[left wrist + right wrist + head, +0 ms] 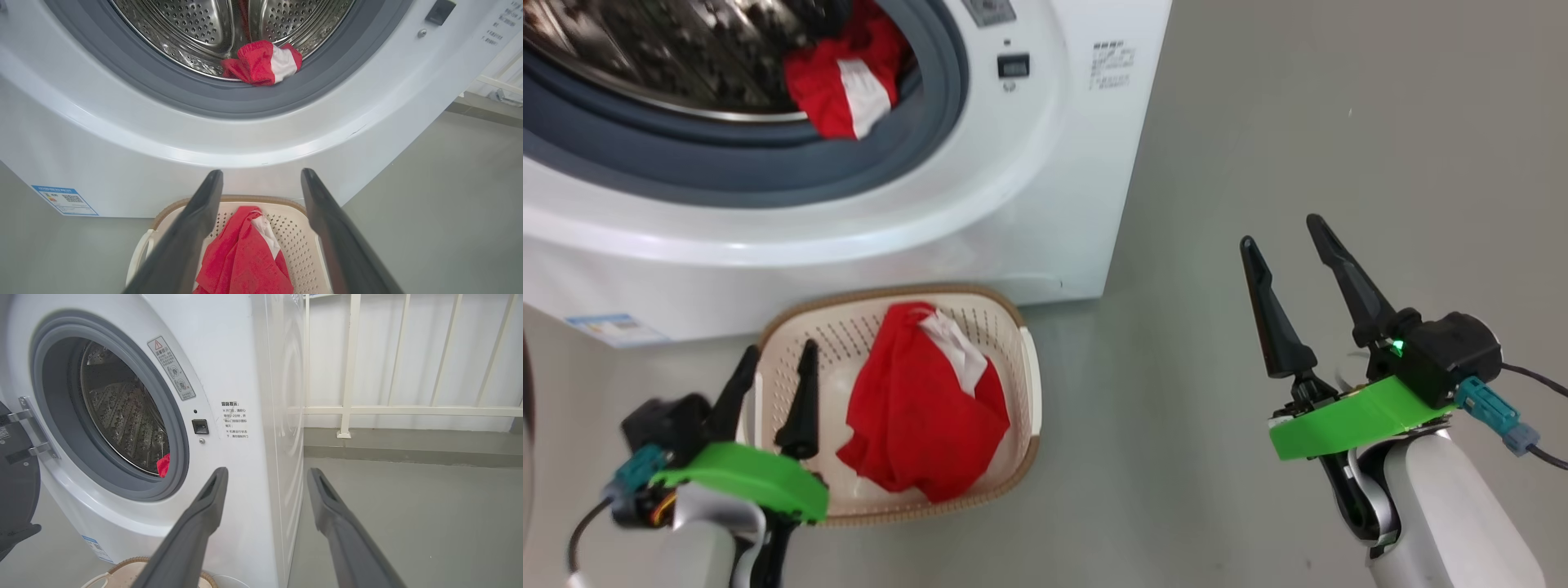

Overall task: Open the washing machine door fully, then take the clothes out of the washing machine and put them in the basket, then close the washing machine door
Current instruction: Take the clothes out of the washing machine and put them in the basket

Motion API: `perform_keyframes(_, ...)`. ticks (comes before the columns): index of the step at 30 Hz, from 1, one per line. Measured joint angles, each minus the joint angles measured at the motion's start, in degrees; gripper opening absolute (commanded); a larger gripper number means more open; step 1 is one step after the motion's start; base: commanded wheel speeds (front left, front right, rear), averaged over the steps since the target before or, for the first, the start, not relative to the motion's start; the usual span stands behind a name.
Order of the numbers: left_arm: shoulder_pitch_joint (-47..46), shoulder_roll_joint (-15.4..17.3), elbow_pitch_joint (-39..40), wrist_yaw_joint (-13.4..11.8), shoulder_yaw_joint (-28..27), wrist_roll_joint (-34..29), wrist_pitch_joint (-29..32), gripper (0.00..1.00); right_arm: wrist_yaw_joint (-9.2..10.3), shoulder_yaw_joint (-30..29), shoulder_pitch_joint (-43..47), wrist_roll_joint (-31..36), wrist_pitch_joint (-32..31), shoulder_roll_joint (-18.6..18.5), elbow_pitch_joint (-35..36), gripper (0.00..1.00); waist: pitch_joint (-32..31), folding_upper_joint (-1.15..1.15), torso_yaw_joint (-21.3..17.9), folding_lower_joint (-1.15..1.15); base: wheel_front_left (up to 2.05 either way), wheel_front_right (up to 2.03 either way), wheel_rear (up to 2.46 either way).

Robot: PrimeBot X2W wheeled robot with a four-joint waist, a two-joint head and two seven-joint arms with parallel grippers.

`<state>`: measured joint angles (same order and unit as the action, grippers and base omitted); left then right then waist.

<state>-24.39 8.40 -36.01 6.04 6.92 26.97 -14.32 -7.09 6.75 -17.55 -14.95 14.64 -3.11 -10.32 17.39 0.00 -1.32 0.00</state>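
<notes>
The white washing machine (1029, 188) stands with its round mouth uncovered; its black-rimmed door (16, 490) is swung out to the left. One piece of red-and-white clothes (845, 82) lies on the grey rubber ring at the drum's lower lip, also seen as a red bundle (261, 63). A second red garment (923, 408) lies in the cream basket (890, 292) on the floor before the machine. My left gripper (780, 351) hangs open over the basket's left rim, nothing between its fingers. My right gripper (1281, 232) is open over bare floor, right of the machine.
Grey floor (1298, 122) stretches to the right of the machine. A white railing (347, 375) and wall stand behind it. A blue label (65, 200) marks the machine's lower left front. The door latch slot (1013, 65) sits right of the opening.
</notes>
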Motion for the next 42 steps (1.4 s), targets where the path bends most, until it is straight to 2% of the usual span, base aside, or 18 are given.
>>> perform_keyframes(6,6.5,-0.8,8.4,-0.3,-6.1,-3.1,-0.1,1.00,0.00,0.7,1.9,-1.3,0.0,0.0,-0.5,1.00,-4.0,0.00,-0.1,0.00,0.00,0.00,0.00)
perform_keyframes(16,15.2,-2.7,19.7,0.6,-9.2,-8.8,-0.2,1.00,0.00,-0.7,5.9,-1.3,0.0,0.1,-0.5,1.00,-9.8,0.00,-0.3,0.00,0.00,0.00,0.00)
perform_keyframes(29,23.0,-4.1,26.4,1.0,-12.9,-10.8,-0.2,1.00,0.00,-2.3,10.0,-0.1,0.0,0.1,1.3,1.00,-15.3,0.00,-0.8,0.00,0.00,0.00,0.00)
perform_keyframes(42,27.0,-5.1,28.5,1.1,-14.3,-12.4,-0.2,1.00,0.00,-2.3,13.0,0.5,0.0,0.1,1.2,1.00,-17.9,0.00,-1.5,0.00,0.00,0.00,0.00)
